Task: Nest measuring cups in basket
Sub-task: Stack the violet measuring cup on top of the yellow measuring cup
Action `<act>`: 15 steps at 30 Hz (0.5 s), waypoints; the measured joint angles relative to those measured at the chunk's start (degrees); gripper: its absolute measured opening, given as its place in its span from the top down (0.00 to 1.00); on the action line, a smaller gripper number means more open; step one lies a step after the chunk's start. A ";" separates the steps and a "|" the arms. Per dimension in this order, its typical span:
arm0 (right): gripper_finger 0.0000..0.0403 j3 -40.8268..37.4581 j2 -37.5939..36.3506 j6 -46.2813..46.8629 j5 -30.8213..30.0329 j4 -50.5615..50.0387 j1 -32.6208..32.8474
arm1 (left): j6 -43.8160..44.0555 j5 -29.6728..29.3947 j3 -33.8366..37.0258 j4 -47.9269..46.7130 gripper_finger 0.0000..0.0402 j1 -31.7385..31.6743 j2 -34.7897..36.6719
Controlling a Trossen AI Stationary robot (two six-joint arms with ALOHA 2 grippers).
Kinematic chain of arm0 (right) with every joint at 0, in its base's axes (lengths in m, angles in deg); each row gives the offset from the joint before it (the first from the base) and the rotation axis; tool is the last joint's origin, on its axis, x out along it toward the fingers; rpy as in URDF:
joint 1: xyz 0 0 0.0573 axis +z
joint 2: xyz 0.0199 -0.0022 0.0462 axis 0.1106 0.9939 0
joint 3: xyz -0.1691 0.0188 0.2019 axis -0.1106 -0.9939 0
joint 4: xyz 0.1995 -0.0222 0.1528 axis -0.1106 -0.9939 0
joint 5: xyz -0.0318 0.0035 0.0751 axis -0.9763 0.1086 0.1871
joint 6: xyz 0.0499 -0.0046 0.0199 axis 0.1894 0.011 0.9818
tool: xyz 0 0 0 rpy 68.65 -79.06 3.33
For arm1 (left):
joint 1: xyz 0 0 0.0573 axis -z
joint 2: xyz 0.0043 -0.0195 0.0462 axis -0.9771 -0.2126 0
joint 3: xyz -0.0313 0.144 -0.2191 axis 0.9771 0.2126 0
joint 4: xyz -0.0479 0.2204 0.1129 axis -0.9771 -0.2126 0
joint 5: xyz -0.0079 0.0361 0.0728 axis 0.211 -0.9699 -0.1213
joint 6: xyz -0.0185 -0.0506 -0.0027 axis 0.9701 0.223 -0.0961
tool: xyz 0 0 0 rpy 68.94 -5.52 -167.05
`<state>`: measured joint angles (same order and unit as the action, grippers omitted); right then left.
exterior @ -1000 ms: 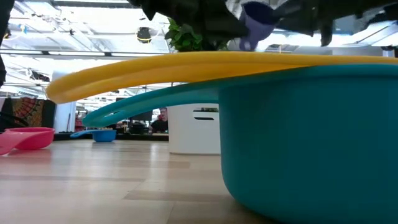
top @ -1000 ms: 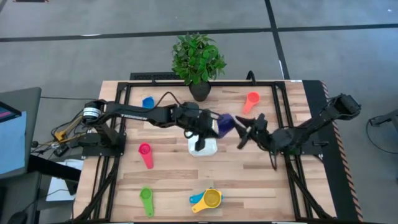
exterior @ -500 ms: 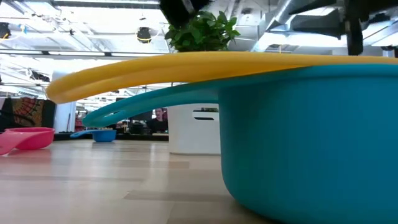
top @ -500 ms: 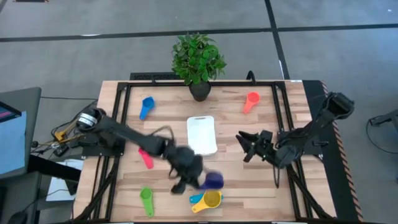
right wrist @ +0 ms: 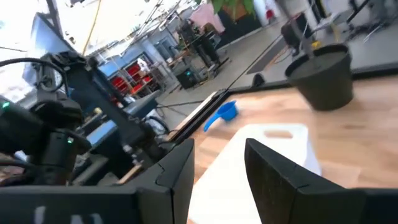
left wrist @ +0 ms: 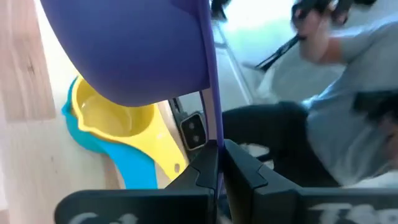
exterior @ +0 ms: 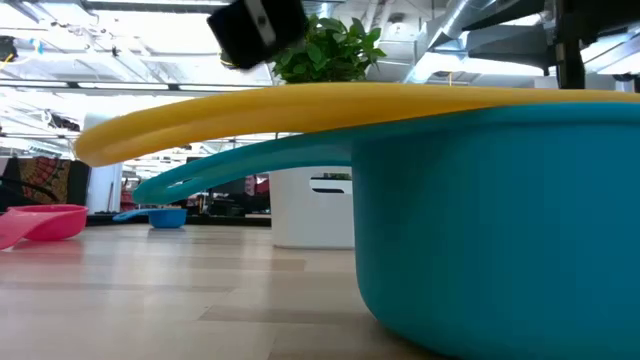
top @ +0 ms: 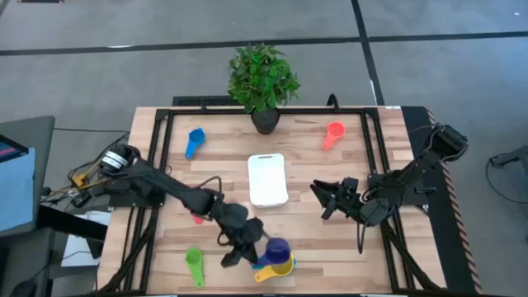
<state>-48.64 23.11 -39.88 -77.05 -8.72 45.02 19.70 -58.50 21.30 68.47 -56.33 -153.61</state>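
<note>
My left gripper [top: 262, 247] [left wrist: 219, 168] is near the table's near edge, shut on the purple measuring cup [top: 278, 247] [left wrist: 137, 43]. That cup hangs over the yellow-orange cup [top: 281, 265] [left wrist: 121, 118], which is nested in the teal cup [top: 261, 265] [exterior: 500, 220]. My right gripper [top: 320, 200] [right wrist: 217, 155] is open, just right of the white basket [top: 268, 179] [right wrist: 273, 149]. Lying on the table are the blue cup [top: 195, 139], the red-orange cup [top: 333, 132], the green cup [top: 194, 264] and the pink cup [top: 195, 218], which my left arm partly hides. My left gripper pinches the purple cup's flat handle [left wrist: 216, 140] between its two fingers, which lie along the handle. The cup is lifted clear of the table. Its bowl [left wrist: 137, 43] sticks out past the fingertips, above the yellow-orange cup.
A plant in a dark pot [top: 264, 120] stands at the far edge behind the basket. A dark frame [top: 375, 157] runs round the table top. A person in a grey sleeve [left wrist: 348, 74] shows beyond the near edge in the left wrist view.
My left arm has swung from over the basket toward the near edge, carrying the purple cup down to just above the yellow-orange and teal cups. My right gripper has moved a little toward the near edge.
</note>
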 joint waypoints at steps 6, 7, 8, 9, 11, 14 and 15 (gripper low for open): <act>0.60 0.00 -4.32 8.90 5.64 1.17 -4.66 | 23.26 10.02 1.79 13.15 1.00 -1.49 -0.03; 0.60 0.00 -4.96 10.80 7.36 1.88 -5.01 | 27.03 10.10 1.79 15.57 1.00 -0.74 -0.03; 0.61 0.00 -5.42 12.64 8.45 2.26 -5.14 | 29.64 10.02 1.79 17.82 1.00 0.03 -0.03; 0.61 0.09 -5.78 14.12 9.14 2.23 -5.08 | 31.41 9.15 1.76 19.31 1.00 0.78 0.00; 0.61 0.55 -6.36 16.07 9.45 2.16 -4.50 | 33.12 6.22 1.71 19.40 1.00 2.07 0.07; 0.62 1.50 -6.73 17.12 9.44 2.15 -3.20 | 33.32 0.95 1.77 18.06 1.00 3.55 -0.03; 0.62 1.82 -6.72 17.08 9.46 1.83 -2.88 | 32.74 -0.79 1.77 17.84 1.00 3.89 -0.27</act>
<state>-46.82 16.40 -22.80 -67.59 -6.89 42.14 52.44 -59.30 23.06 86.31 -52.44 -153.88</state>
